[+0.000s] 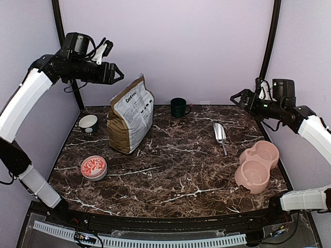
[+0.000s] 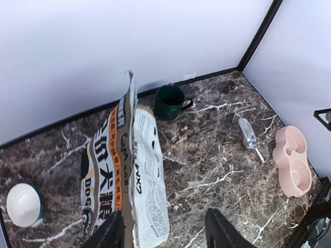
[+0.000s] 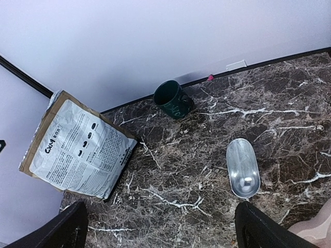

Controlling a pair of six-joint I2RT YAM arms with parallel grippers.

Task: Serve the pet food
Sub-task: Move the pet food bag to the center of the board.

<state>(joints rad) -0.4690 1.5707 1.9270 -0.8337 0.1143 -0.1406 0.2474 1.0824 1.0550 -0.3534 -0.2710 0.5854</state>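
the left gripper [image 1: 120,74] is held wide apart and empty, high above the back left of the table [image 1: 170,175]. in its wrist view the fingers [image 2: 109,233] are seen spread on either side of the paper bag [image 1: 130,114] below. the right gripper [image 1: 236,98] is likewise spread wide and empty, raised over the back right corner, with the metal scoop [image 1: 220,135] lying below it, handle toward the near edge.

no pet food is seen in any view. it is judged to be inside the bag, which stands upright; whether its top is sealed cannot be told. the pink double bowl [image 1: 257,166] is set near the right edge, close to the scoop's handle but apart from it, and both wells are bare.

the step in hand is judged to be the first reach. it is best done with the bag taken by its top edge and steadied so that it is not toppled, and with the scoop taken by its thin handle. the green mug [image 1: 179,107], the white bowl [image 1: 88,123] and the red patterned bowl [image 1: 93,167] are best left untouched.
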